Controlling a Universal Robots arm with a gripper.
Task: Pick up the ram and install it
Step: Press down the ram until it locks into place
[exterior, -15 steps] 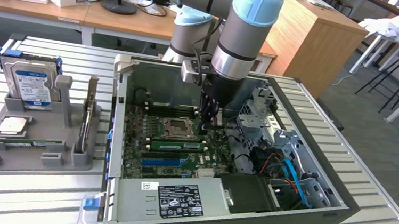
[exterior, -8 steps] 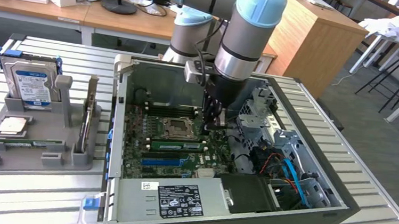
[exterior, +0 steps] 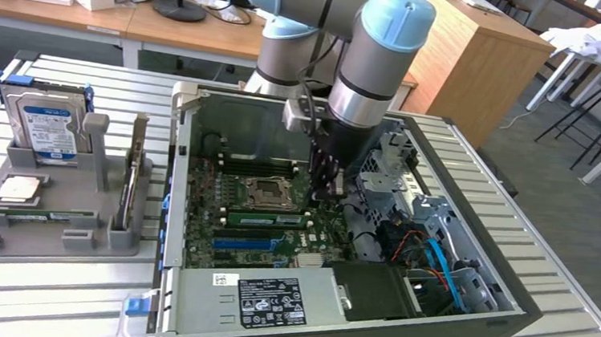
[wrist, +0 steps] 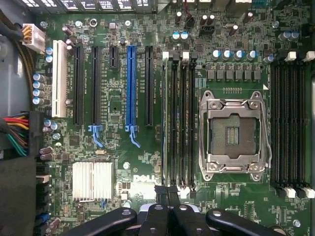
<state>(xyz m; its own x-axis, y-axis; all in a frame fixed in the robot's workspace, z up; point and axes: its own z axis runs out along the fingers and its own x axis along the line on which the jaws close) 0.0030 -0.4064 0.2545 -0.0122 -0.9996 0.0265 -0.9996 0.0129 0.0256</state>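
A green ram (exterior: 264, 218) stands on edge in a memory slot of the motherboard (exterior: 232, 248), beside the CPU socket (exterior: 266, 192). In the wrist view that ram (wrist: 165, 123) appears as a thin strip in the outermost of the black slots. My gripper (exterior: 328, 191) hangs inside the open case over the end of those slots that lies toward the exterior view's right. Its black fingers (wrist: 158, 216) are pressed together, and my gripper (wrist: 167, 196) is shut with nothing visible between them. A second ram (exterior: 45, 214) stands on edge in the grey fixture (exterior: 16, 235).
The grey fixture at the exterior view's left also holds an upright hard drive (exterior: 46, 124) and an expansion card (exterior: 134, 167). Inside the case are a power supply (exterior: 258, 298), a drive cage (exterior: 425, 218) and coloured cables (wrist: 12, 130). Desks stand behind.
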